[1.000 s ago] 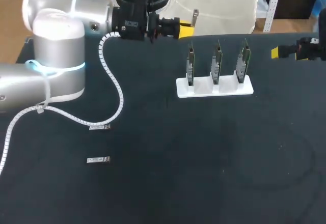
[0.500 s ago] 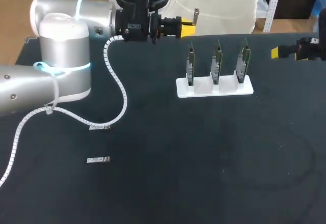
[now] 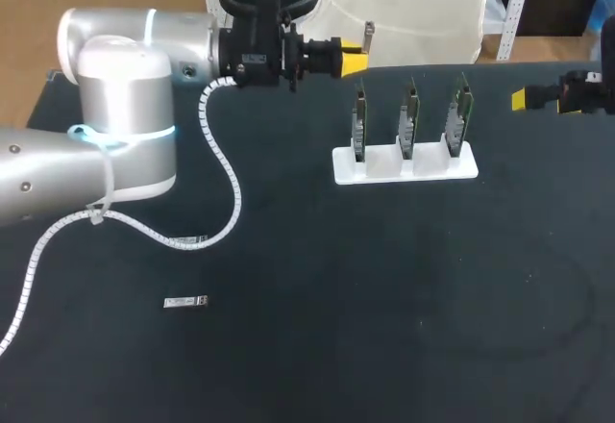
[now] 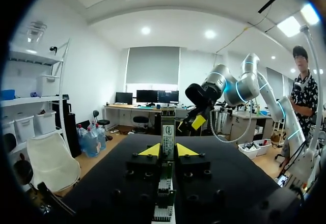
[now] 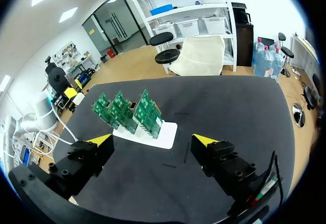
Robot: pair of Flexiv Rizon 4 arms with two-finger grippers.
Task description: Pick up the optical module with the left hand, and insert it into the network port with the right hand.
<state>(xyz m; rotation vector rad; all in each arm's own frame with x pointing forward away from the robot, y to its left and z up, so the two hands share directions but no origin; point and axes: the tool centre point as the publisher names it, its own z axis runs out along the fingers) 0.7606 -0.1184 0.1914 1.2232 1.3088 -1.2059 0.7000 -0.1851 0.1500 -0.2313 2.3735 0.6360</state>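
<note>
**Item 1 – module** (image 3: pixel 369 30): small metal piece w/ a label. Was gripped in the left claw (image 3: pixel 357 54), sticking out past the yellow tips, up off the desk (image 3: pixel 384 308) near its far edge, just beside the stand's left end. In the left wrist view the module (image 4: pixel 168 132) sat upright between both fingers, touched from 2 sides; left claw (image 4: pixel 168 150) was clenched on it.

**Item 2 – right claw** (image 3: pixel 524 99): at the desk's far right edge, well apart from the stand. In its own view the right claw (image 5: pixel 153 141) was spread wide, nothing in it, w/ the stand ahead of it.

**Item 3 – stand** (image 3: pixel 404 166): white base, stood far-centre on the desk. Carried 3 green boards (image 3: pixel 410 115), upright, in a row. Same boards (image 5: pixel 127 111) showed in the right wrist view, stand (image 5: pixel 165 135) under them.

**Item 4 – loose module A** (image 3: pixel 185 302): lay flat on the desk, near-left.

**Item 5 – loose module B** (image 3: pixel 191 241): lay flat, beyond A, touching or under the cable; couldn't tell which.

**Item 6 – cable** (image 3: pixel 227 168): white spiral wrap, hung from the left arm and looped over the desk.
</note>
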